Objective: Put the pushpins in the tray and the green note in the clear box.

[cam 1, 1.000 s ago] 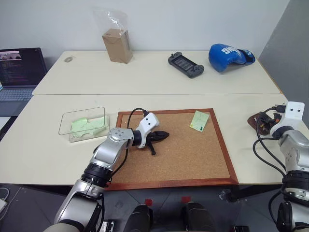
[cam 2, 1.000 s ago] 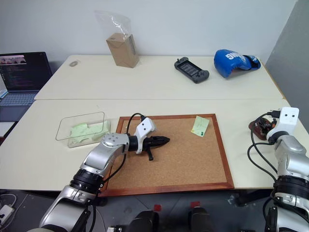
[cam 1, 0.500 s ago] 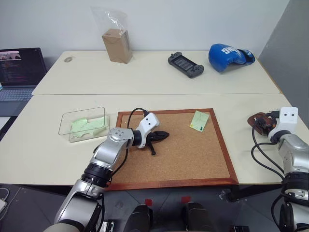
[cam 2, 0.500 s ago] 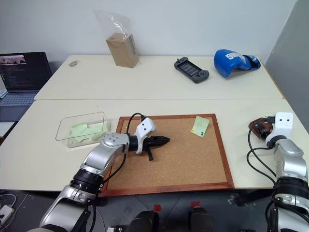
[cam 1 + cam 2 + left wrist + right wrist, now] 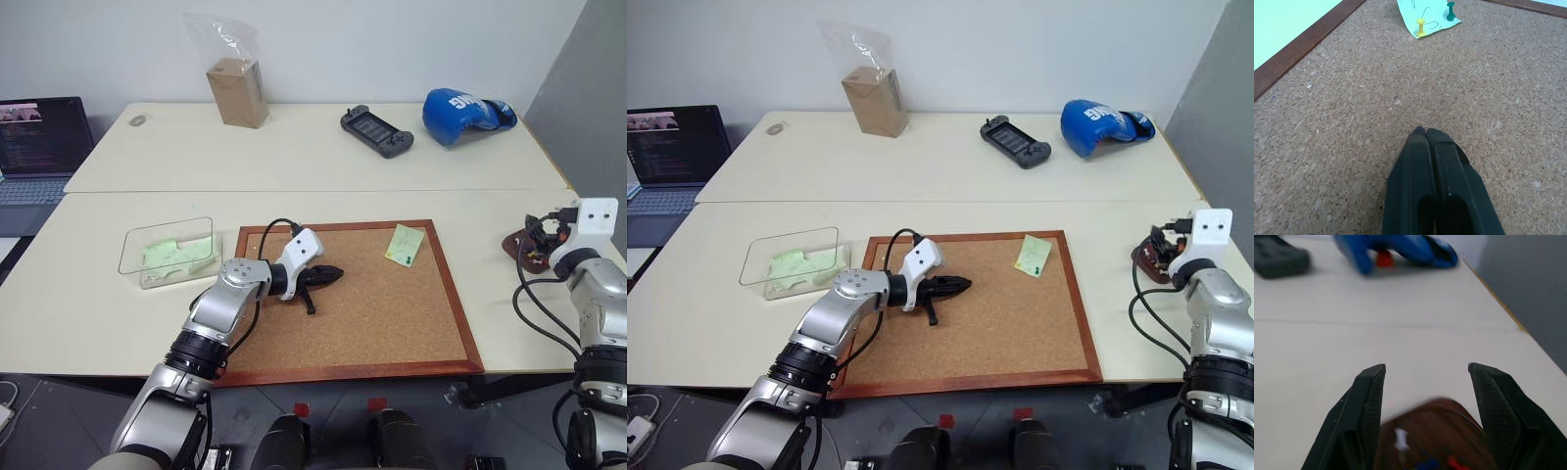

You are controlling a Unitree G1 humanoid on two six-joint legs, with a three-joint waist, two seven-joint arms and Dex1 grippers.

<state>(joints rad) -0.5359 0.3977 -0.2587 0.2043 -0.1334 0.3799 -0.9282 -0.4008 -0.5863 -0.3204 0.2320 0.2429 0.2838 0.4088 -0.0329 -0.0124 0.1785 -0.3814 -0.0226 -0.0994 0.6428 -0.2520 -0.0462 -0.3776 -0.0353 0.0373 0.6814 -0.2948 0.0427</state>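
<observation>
Right gripper (image 5: 1425, 377) rose over tray (image 5: 1440, 431), jaws wide, empty. Left gripper (image 5: 1425, 133) unmoved, jaws shut on cork board (image 5: 392, 313). Green note (image 5: 404, 244) pinned there; clear box (image 5: 137, 257) on desk.

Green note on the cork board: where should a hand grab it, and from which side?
Probably not yet: the green note lies flat on the cork board, held by a yellow pushpin and a green pushpin. Pull those by their upright heads from above first. Then pinch the note's free far edge, coming in low along the board.
</observation>
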